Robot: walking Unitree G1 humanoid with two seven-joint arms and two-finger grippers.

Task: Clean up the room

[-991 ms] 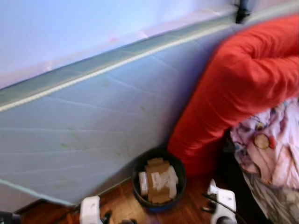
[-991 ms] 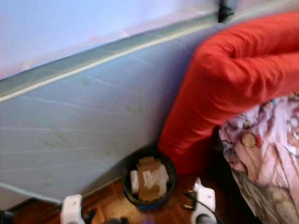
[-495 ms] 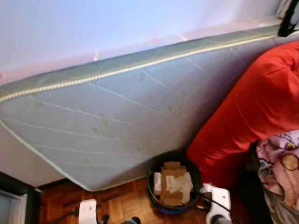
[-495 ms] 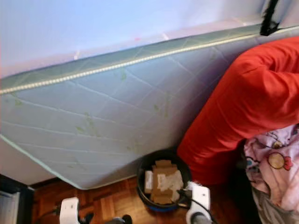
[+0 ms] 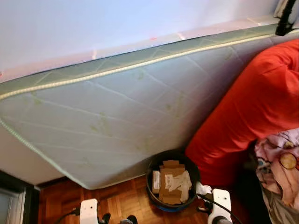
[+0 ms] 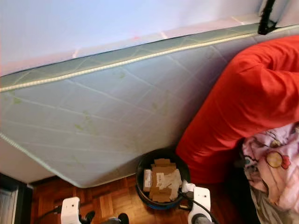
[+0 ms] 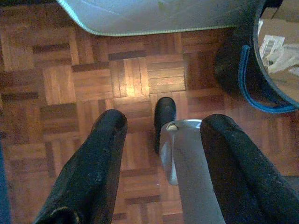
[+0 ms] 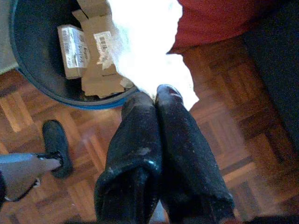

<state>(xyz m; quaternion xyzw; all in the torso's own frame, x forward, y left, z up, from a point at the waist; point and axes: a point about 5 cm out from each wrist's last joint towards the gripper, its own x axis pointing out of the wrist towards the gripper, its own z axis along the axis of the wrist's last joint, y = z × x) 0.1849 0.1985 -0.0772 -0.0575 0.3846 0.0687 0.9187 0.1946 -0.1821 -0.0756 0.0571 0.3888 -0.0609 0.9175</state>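
A dark round bin (image 5: 150, 173) with a blue bottom edge stands on the parquet floor against the foot of a leaning mattress. It holds flattened cardboard pieces (image 5: 170, 185) and a small box (image 8: 74, 45). My right gripper (image 8: 154, 95) hangs just beside the bin's rim, its fingers shut on a white crumpled paper (image 8: 145, 51) that glares bright in the right wrist view. My left gripper (image 7: 166, 119) is open over bare parquet to the left of the bin (image 7: 252, 70), with nothing between its fingers.
A pale quilted mattress (image 5: 117, 116) leans on the wall. A red duvet (image 5: 252, 112) bulges right of the bin, with pink patterned fabric (image 5: 280, 163) below it. A dark-framed pane stands at the lower left. My own leg and foot (image 7: 164, 112) are below the left gripper.
The camera has swung left and the picture has sharpened, bringing the mattress's lower corner and the floor into view. The bin, the paper and both grippers keep their places.
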